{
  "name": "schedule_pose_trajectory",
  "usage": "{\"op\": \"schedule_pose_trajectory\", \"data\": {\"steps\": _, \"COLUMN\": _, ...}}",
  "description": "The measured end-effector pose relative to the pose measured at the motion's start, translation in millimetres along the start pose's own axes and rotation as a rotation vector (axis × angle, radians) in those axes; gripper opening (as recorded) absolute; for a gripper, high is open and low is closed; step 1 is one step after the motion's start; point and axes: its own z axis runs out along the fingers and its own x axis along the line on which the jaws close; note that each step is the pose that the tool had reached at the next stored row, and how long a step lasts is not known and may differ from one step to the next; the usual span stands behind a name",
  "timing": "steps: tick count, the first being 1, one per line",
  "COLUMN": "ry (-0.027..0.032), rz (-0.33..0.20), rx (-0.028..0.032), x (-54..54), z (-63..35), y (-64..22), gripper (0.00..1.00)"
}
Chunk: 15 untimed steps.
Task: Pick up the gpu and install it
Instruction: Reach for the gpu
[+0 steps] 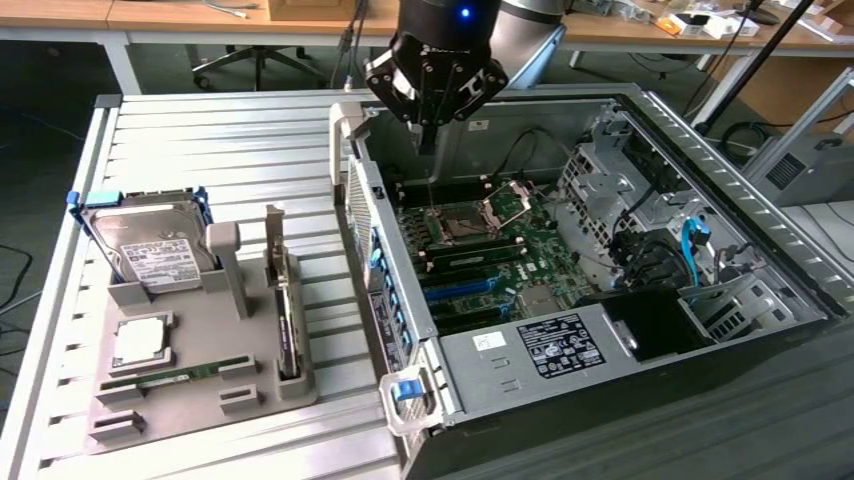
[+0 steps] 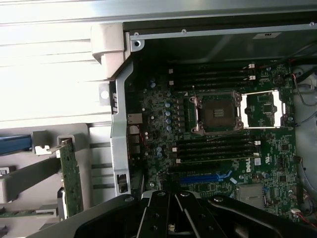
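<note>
the fingers (image 1: 427,138) are pressed together and hold nothing, up over the open computer case (image 1: 747,212). the gpu (image 1: 283,310) stands in its gray holder (image 1: 187,380) on the counter (image 1: 200,130), well apart from the fingers. not picked up yet.

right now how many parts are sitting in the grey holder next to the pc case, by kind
hard drive: 1
gpu: 1
memory stick: 1
silver square chip: 1
total: 4
</note>
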Motion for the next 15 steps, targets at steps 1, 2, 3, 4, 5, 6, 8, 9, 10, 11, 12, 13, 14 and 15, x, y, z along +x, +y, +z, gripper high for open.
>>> {"op": "schedule_pose_trajectory", "data": {"steps": 1, "ry": 0.0, "rz": 0.0, "rx": 0.0, "x": 0.3, "z": 0.0, "y": 0.0, "gripper": 0.11}}
{"op": "schedule_pose_trajectory", "data": {"steps": 2, "ry": 0.0, "rz": 0.0, "rx": 0.0, "x": 0.7, "z": 0.0, "y": -0.1, "gripper": 0.11}}
{"op": "schedule_pose_trajectory", "data": {"steps": 3, "ry": 0.0, "rz": 0.0, "rx": 0.0, "x": 1.1, "z": 0.0, "y": -0.1, "gripper": 0.11}}
{"op": "schedule_pose_trajectory", "data": {"steps": 4, "ry": 0.0, "rz": 0.0, "rx": 0.0, "x": 1.4, "z": 0.0, "y": -0.1, "gripper": 0.11}}
{"op": "schedule_pose_trajectory", "data": {"steps": 5, "ry": 0.0, "rz": 0.0, "rx": 0.0, "x": 1.7, "z": 0.0, "y": -0.1, "gripper": 0.11}}
{"op": "schedule_pose_trajectory", "data": {"steps": 6, "ry": 0.0, "rz": 0.0, "rx": 0.0, "x": 1.8, "z": 0.0, "y": -0.1, "gripper": 0.11}}
{"op": "schedule_pose_trajectory", "data": {"steps": 8, "ry": 0.0, "rz": 0.0, "rx": 0.0, "x": 2.5, "z": -0.1, "y": -0.2, "gripper": 0.11}}
{"op": "schedule_pose_trajectory", "data": {"steps": 9, "ry": 0.0, "rz": 0.0, "rx": 0.0, "x": 2.7, "z": -0.1, "y": -0.2, "gripper": 0.11}}
{"op": "schedule_pose_trajectory", "data": {"steps": 10, "ry": 0.0, "rz": 0.0, "rx": 0.0, "x": 2.8, "z": -0.1, "y": -0.2, "gripper": 0.11}}
{"op": "schedule_pose_trajectory", "data": {"steps": 11, "ry": 0.0, "rz": 0.0, "rx": 0.0, "x": 3.0, "z": -0.1, "y": -0.2, "gripper": 0.11}}
{"op": "schedule_pose_trajectory", "data": {"steps": 12, "ry": 0.0, "rz": 0.0, "rx": 0.0, "x": 3.1, "z": -0.1, "y": -0.2, "gripper": 0.11}}
{"op": "schedule_pose_trajectory", "data": {"steps": 13, "ry": 0.0, "rz": 0.0, "rx": 0.0, "x": 3.4, "z": -0.1, "y": -0.3, "gripper": 0.11}}
{"op": "schedule_pose_trajectory", "data": {"steps": 14, "ry": 0.0, "rz": 0.0, "rx": 0.0, "x": 3.5, "z": -0.1, "y": -0.3, "gripper": 0.11}}
{"op": "schedule_pose_trajectory", "data": {"steps": 15, "ry": 0.0, "rz": 0.0, "rx": 0.0, "x": 3.6, "z": -0.1, "y": -0.3, "gripper": 0.11}}
